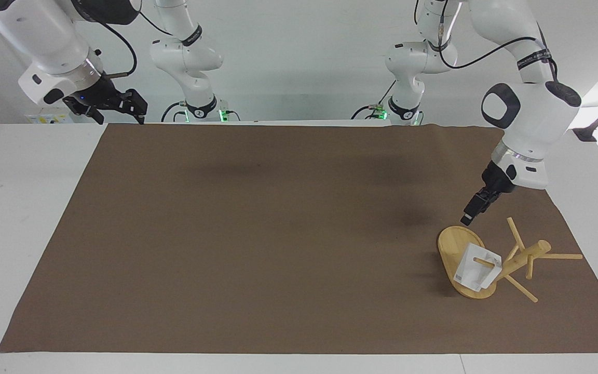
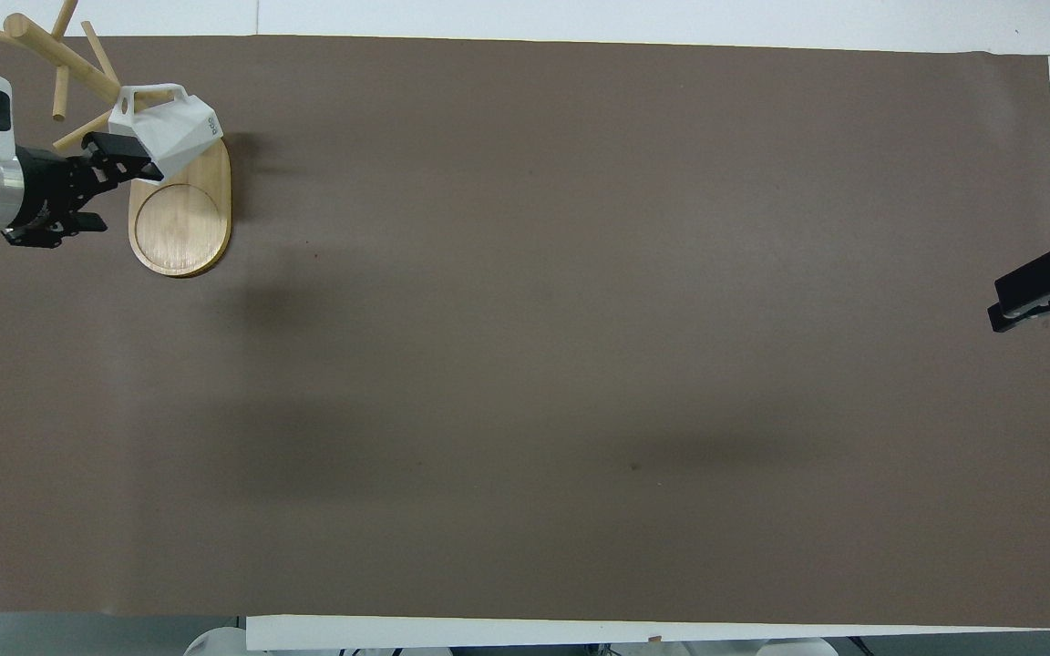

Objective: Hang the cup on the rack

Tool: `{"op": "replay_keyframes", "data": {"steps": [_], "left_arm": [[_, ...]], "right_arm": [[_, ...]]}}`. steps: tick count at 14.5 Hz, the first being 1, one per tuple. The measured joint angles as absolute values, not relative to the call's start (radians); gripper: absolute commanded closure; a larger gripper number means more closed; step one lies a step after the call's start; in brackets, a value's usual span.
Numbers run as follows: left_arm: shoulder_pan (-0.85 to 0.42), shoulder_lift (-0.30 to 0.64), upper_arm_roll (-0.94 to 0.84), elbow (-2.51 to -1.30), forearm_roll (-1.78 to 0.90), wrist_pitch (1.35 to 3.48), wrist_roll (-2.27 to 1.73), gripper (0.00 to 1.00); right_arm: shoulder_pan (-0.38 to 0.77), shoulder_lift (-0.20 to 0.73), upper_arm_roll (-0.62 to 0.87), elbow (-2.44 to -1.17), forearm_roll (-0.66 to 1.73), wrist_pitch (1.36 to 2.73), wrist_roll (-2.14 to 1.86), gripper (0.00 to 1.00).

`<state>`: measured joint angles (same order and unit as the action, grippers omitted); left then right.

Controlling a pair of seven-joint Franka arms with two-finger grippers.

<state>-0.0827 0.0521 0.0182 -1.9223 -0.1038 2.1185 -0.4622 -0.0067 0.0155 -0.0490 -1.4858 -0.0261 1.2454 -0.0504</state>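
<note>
The white faceted cup (image 1: pixel 478 267) hangs tilted by its boxy handle on a peg of the bamboo rack (image 1: pixel 526 255), just above the rack's oval base (image 1: pixel 452 245). In the overhead view the cup (image 2: pixel 177 135) sits against the rack's post (image 2: pixel 60 56) over the end of the base (image 2: pixel 180 232). My left gripper (image 1: pixel 467 217) is open and empty. It is raised above the base's edge and clear of the cup, and it also shows in the overhead view (image 2: pixel 124 182). My right gripper (image 1: pixel 118 107) is open and empty and waits above the table's edge at the right arm's end.
A brown mat (image 1: pixel 278 234) covers most of the white table. The rack stands on it at the left arm's end, near the mat's edge farthest from the robots. The right gripper (image 2: pixel 1040 292) hovers over the mat's edge.
</note>
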Motion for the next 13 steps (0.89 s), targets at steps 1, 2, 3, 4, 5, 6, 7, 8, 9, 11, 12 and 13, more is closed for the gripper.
{"op": "replay_keyframes", "data": {"steps": [1, 2, 3, 4, 5, 6, 7, 8, 9, 11, 12, 13], "left_arm": [[-0.082, 0.038, 0.022, -1.893, -0.061, 2.021, -0.431, 0.01], [-0.082, 0.027, 0.023, -1.857, -0.032, 1.921, -0.389, 0.01], [-0.082, 0.017, 0.024, -1.819, -0.01, 1.827, -0.34, 0.01], [-0.082, 0.009, 0.025, -1.783, 0.008, 1.748, -0.284, 0.01], [-0.082, 0.003, 0.027, -1.749, 0.023, 1.683, -0.213, 0.01], [-0.082, 0.001, 0.032, -1.712, 0.03, 1.628, -0.127, 0.01], [-0.082, 0.002, 0.038, -1.678, 0.033, 1.582, -0.057, 0.01], [-0.082, 0.003, 0.041, -1.646, 0.034, 1.544, -0.013, 0.01], [-0.082, 0.004, 0.042, -1.614, 0.034, 1.509, 0.008, 0.01], [-0.082, 0.013, 0.041, -1.551, 0.034, 1.435, 0.025, 0.0], [-0.082, 0.021, 0.041, -1.528, 0.034, 1.417, 0.028, 0.0], [-0.082, 0.03, 0.041, -1.51, 0.034, 1.41, 0.031, 0.0]], "right_arm": [[-0.007, 0.015, -0.05, -1.486, -0.026, 1.245, -0.05, 0.0], [-0.007, 0.014, -0.052, -1.486, -0.026, 1.245, -0.05, 0.0], [-0.007, 0.013, -0.054, -1.486, -0.026, 1.245, -0.05, 0.0], [-0.007, 0.013, -0.055, -1.486, -0.026, 1.245, -0.05, 0.0], [-0.007, 0.013, -0.054, -1.486, -0.026, 1.245, -0.05, 0.0], [-0.007, 0.013, -0.054, -1.486, -0.026, 1.245, -0.05, 0.0], [-0.007, 0.013, -0.055, -1.487, -0.026, 1.245, -0.05, 0.0], [-0.007, 0.013, -0.055, -1.487, -0.027, 1.245, -0.05, 0.0], [-0.006, 0.013, -0.056, -1.488, -0.032, 1.246, -0.05, 0.0], [-0.005, 0.013, -0.056, -1.488, -0.044, 1.25, -0.048, 0.0], [-0.005, 0.013, -0.056, -1.489, -0.047, 1.256, -0.042, 0.0], [-0.005, 0.013, -0.057, -1.489, -0.047, 1.261, -0.035, 0.0]]}}
